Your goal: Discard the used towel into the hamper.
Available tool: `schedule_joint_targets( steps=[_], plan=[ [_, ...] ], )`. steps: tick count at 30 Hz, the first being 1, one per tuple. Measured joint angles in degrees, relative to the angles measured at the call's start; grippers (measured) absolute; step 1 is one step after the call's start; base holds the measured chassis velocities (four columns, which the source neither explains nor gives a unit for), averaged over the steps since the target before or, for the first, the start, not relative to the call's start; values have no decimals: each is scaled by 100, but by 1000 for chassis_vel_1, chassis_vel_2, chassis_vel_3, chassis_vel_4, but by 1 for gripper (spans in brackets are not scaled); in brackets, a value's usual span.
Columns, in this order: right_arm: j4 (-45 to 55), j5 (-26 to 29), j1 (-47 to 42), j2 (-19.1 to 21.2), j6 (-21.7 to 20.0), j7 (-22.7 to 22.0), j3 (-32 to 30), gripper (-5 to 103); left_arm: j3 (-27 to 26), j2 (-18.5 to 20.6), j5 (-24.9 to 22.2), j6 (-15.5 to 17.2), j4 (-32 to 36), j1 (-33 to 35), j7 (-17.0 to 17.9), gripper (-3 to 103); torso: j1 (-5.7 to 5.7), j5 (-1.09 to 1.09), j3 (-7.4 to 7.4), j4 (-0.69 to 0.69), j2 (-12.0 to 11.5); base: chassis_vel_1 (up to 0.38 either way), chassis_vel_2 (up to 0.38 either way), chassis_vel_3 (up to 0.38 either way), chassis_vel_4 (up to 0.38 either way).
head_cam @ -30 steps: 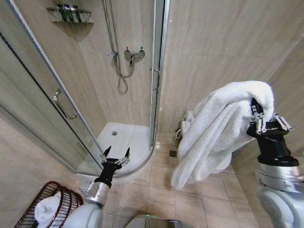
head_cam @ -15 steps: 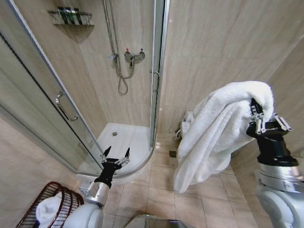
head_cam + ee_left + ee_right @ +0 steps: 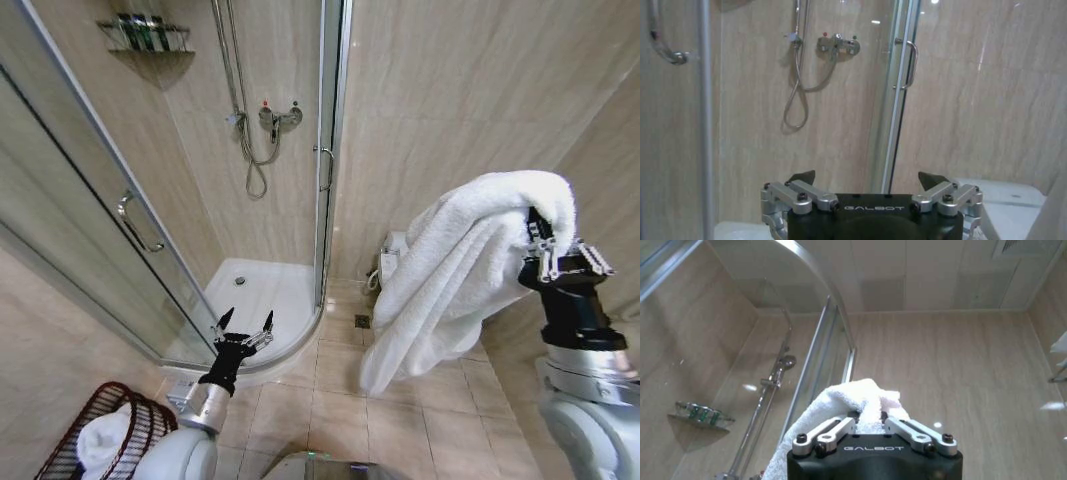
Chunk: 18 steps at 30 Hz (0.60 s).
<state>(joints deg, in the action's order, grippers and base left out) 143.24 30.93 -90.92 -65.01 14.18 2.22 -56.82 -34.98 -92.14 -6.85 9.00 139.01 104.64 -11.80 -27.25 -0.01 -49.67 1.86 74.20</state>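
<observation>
Right gripper (image 3: 552, 252) clamped on the towel (image 3: 460, 270), raised at right; you carry it across, well above the hamper (image 3: 105, 432) near left; left gripper (image 3: 243, 330) idle, fingers apart

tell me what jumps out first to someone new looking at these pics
A big white towel hangs from the raised right gripper, on the robot's right, in front of the tiled wall. The glass shower stall stands ahead, and the dark hamper sits low on the left beside the open left gripper.
</observation>
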Motion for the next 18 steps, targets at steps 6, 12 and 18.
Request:
schedule_joint_targets(
  steps=[6,12,18],
  plan=[
    [0,-1,-7,-3,11,2,0,8,0,0,0,0,0,0,0,100,5,1,5,0,-11,62,-74,-57,65],
    [0,-1,-10,-4,25,8,-1,8,0,0,0,0,0,0,0,100,5,1,8,0,-19,23,-53,-25,56],
    [0,-1,-12,-5,29,12,-3,8,0,0,0,0,0,0,0,100,8,1,11,0,-24,57,-56,-48,64]
  ],
)
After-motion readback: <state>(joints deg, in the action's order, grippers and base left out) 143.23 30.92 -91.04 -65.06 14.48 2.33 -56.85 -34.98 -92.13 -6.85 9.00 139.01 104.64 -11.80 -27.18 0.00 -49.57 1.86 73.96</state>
